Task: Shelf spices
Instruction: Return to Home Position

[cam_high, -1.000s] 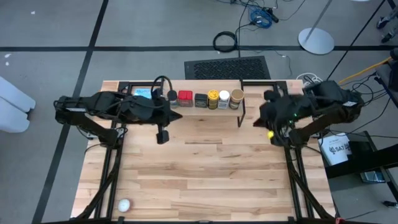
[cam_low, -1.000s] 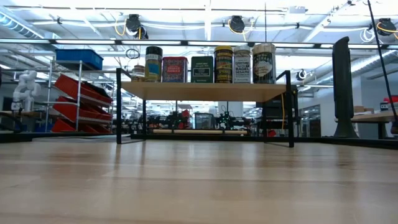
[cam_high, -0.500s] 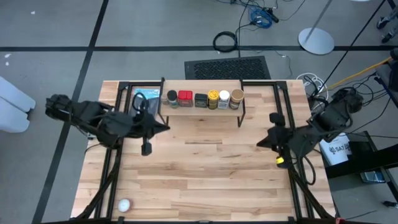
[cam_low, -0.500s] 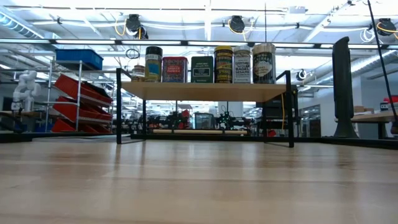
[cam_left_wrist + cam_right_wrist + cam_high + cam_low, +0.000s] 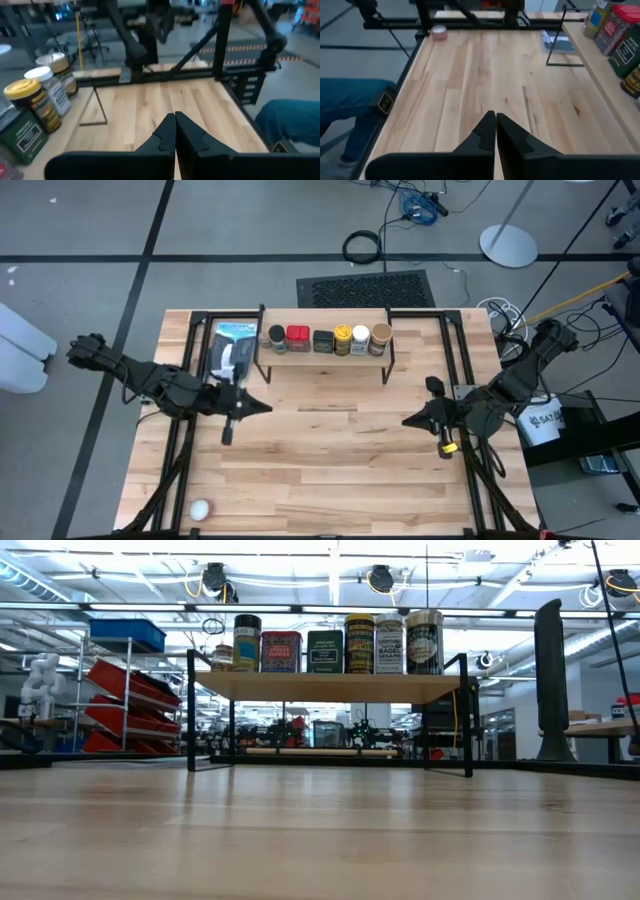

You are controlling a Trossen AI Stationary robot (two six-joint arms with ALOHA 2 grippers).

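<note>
Spices: I am watching seven containers standing upright in a single row on the shelf [image 5: 322,357]. From the left arm's side to the right arm's side, they are the small brown jar, the dark-lidded jar [image 5: 277,336], the red tin [image 5: 298,337], the black square tin [image 5: 322,341], the yellow-lidded jar [image 5: 342,338], the white-lidded jar [image 5: 360,340] and the tan-lidded jar [image 5: 380,337]. Each is standing just beside its neighbour.
Shelf: It is standing on its thin black legs at the far edge of the table [image 5: 340,465], about midway between the two arms. In the low view the labels are facing the camera.
Left hand: The left hand [image 5: 262,408] is hovering over the table on its own side, well apart from the shelf and pointing toward the table's middle. In its wrist view the two fingers are pressing together at the tips and holding nothing.
Right hand: The right hand [image 5: 408,421] is hovering over the table on the opposite side, also well apart from the shelf and pointing toward the middle. Its fingers are likewise pressing together with nothing between them.
Also on the table: A flat blue-and-black package [image 5: 234,350] is lying just beside the shelf's end on the left arm's side. A small white-topped round tin is sitting near the corner by the left arm, well apart from everything else.
</note>
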